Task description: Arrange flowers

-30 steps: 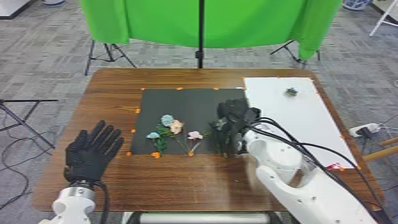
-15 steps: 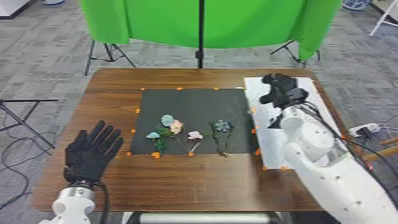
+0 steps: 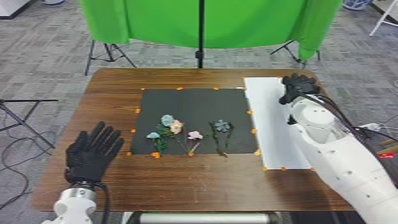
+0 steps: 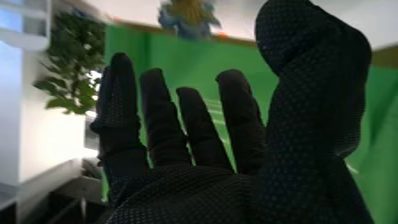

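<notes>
The right hand (image 3: 298,86), fingers wide and empty over the white sheet (image 3: 274,125), should, I'd say, sink slowly and pinch the blue flower (image 4: 189,24) without crushing it.

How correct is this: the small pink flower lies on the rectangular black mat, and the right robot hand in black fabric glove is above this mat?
Not quite: in the head view, the right robot hand is above the far end of the long white sheet, not above the black mat. The small pink flower does lie on the mat.
</notes>
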### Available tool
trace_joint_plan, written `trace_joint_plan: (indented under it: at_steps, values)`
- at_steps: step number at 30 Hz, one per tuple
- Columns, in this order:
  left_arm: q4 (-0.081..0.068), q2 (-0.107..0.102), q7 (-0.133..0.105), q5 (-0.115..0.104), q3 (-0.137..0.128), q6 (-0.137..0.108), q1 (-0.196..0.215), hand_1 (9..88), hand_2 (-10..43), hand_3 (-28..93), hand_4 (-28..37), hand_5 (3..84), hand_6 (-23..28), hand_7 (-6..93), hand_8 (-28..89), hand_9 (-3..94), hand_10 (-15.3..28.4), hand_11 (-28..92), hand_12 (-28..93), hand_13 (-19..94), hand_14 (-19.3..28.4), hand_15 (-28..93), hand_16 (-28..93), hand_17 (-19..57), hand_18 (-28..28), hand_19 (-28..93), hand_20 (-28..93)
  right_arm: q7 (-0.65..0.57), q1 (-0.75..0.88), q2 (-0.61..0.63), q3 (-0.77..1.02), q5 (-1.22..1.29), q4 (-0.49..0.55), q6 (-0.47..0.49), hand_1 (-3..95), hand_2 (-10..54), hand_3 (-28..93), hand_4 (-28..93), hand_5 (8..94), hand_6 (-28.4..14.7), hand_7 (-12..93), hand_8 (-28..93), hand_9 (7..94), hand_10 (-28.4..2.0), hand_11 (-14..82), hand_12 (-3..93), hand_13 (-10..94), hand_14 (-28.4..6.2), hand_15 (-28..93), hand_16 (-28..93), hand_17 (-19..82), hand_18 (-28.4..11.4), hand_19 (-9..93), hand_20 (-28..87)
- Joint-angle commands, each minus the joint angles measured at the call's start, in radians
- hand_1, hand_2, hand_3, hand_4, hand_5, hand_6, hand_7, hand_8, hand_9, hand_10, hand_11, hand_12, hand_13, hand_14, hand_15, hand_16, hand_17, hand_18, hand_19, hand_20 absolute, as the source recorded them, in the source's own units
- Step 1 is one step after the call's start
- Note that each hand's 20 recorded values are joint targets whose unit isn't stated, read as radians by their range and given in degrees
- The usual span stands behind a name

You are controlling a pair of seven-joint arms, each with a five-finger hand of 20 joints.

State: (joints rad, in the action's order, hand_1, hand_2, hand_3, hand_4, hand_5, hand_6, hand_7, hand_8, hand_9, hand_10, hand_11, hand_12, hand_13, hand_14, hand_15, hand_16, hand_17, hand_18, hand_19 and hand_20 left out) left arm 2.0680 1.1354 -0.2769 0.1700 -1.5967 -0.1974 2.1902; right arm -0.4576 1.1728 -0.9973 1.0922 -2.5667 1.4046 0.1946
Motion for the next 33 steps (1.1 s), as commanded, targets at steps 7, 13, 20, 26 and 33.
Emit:
trace_joint_plan:
  at_steps: [7,13,20,26,33]
  values:
    - [-0.011,0.005,0.003,-0.039,0.019,-0.048,0.006,28.6,12.6,79,-28.3,36.7,11.4,9.3,-9,27.0,16.0,21,9,22,16.6,37,-8,-8.9,16.4,41,14,-0.049,-0.047,-0.037,0.000,-0.008,-0.121,0.082,50.2,-9.5,84,-28,45.9,-3.7,16,-14,42.1,-18.6,11.0,10.1,38,-15.1,31,12,26,-23.3,81,31]
    - [-0.009,0.007,0.022,-0.031,0.015,-0.031,0.008,28.3,12.7,79,-28.3,40.7,11.8,8.8,-9,32.4,16.9,22,9,25,17.6,38,-8,-8.8,16.5,41,14,-0.036,0.001,-0.032,0.012,-0.018,-0.129,0.015,61.9,-9.5,71,-28,64.1,0.1,23,-17,63.5,-13.2,21.5,17.7,59,-7.1,41,29,33,-21.6,87,40]
    - [-0.008,0.010,0.026,-0.024,0.010,-0.026,0.007,28.4,12.7,78,-28.3,41.4,11.7,8.3,-9,33.6,17.1,22,9,25,17.6,38,-8,-8.6,16.5,41,14,-0.035,0.030,0.004,0.008,0.011,-0.072,-0.102,66.2,-9.5,68,-28,70.9,-0.4,37,-7,79.4,-10.0,15.6,40.6,67,-6.1,49,37,35,-20.4,88,43]
    - [-0.003,0.008,0.022,-0.023,0.005,-0.025,0.016,28.3,12.7,78,-28.3,41.6,11.8,8.1,-9,33.6,17.1,22,9,25,17.6,38,-8,-8.6,16.6,41,14,-0.001,0.109,0.065,0.006,0.035,0.140,-0.190,65.6,-9.5,68,-28,71.1,-0.6,38,-7,79.8,-10.1,16.0,40.9,67,-6.3,50,37,36,-20.7,88,44]
    - [-0.001,0.010,0.027,-0.023,0.001,-0.024,0.010,28.3,12.8,78,-28.3,41.7,11.8,8.1,-8,33.6,17.1,22,9,25,17.6,38,-8,-8.6,16.6,41,14,0.081,0.241,0.093,-0.005,0.071,0.373,-0.183,64.1,-9.5,69,-28,70.5,-1.0,39,-7,79.2,-10.5,16.3,41.1,66,-6.7,51,38,36,-21.0,88,44]
